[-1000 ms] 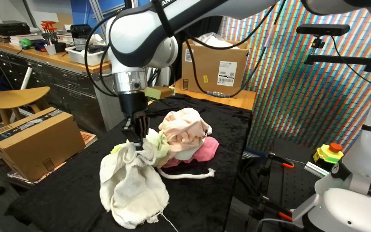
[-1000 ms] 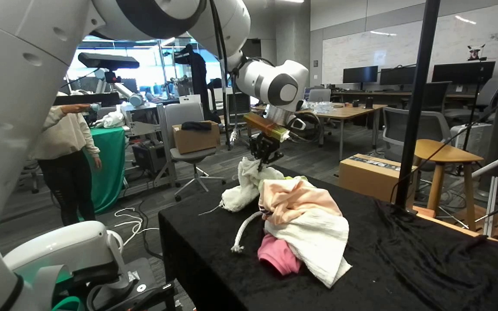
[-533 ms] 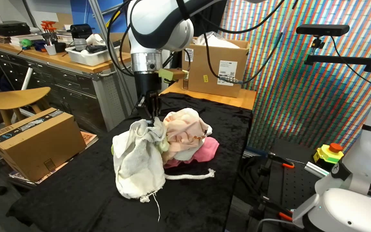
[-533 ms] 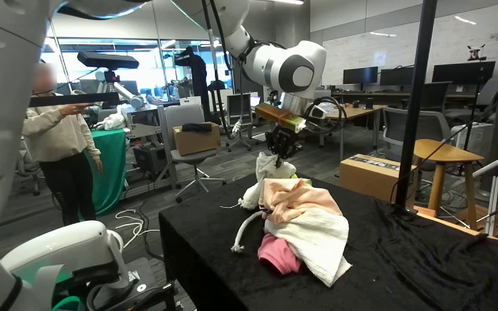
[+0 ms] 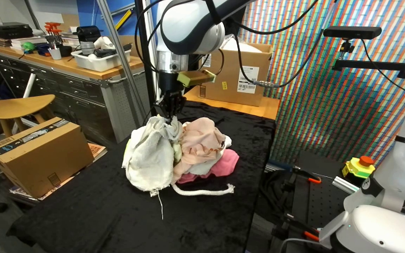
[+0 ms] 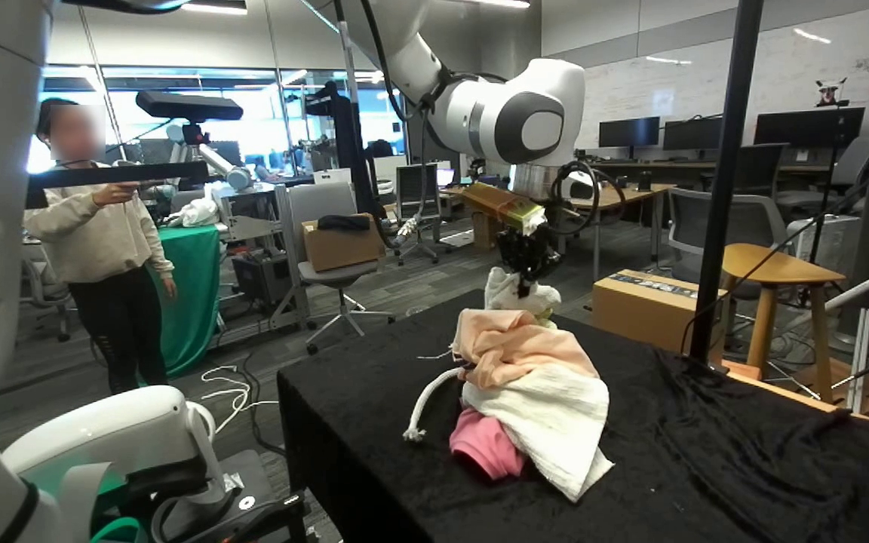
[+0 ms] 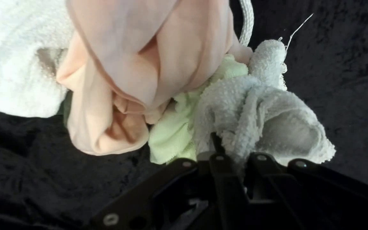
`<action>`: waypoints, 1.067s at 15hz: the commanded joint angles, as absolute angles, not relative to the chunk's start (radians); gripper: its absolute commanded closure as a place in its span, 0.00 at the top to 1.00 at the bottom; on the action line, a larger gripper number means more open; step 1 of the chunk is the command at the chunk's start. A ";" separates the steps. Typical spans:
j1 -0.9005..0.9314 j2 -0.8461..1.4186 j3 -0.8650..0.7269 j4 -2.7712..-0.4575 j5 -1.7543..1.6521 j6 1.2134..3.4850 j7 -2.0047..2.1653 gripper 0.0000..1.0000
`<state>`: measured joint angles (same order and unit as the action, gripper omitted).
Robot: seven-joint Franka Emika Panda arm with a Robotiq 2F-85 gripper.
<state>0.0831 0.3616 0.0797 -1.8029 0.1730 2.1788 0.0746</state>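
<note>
My gripper is shut on a bunched fold of white terry cloth. The cloth hangs down from the fingers, with a loose thread at its lower edge. In the wrist view the fingers pinch the white cloth. A light green cloth lies beside it, partly hidden. A peach cloth sits in a heap close by, and also shows in the wrist view. Another white cloth and a pink cloth lie under the peach one. A white rope end sticks out of the heap.
A black cloth covers the table. A large cardboard box stands at its back end. A cardboard box and a wooden stool stand beside the table. A black post rises at its edge. A person stands beyond.
The gripper has moved toward the table's back end and somewhat up, carrying the white cloth along beside the heap. It stays shut on the cloth. The peach and pink cloths have hardly moved.
</note>
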 commanded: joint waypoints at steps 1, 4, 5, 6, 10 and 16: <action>0.091 0.297 0.044 -1.893 0.136 2.247 0.181 0.07; 0.084 0.282 0.024 -1.948 0.139 2.277 0.234 0.07; 0.082 0.277 0.019 -1.965 0.143 2.279 0.244 0.07; 0.081 0.267 0.013 -1.986 0.141 2.280 0.259 0.07; 0.088 0.265 -0.006 -2.035 0.123 2.291 0.323 0.06; 0.099 0.272 -0.012 -2.050 0.065 2.263 0.413 0.06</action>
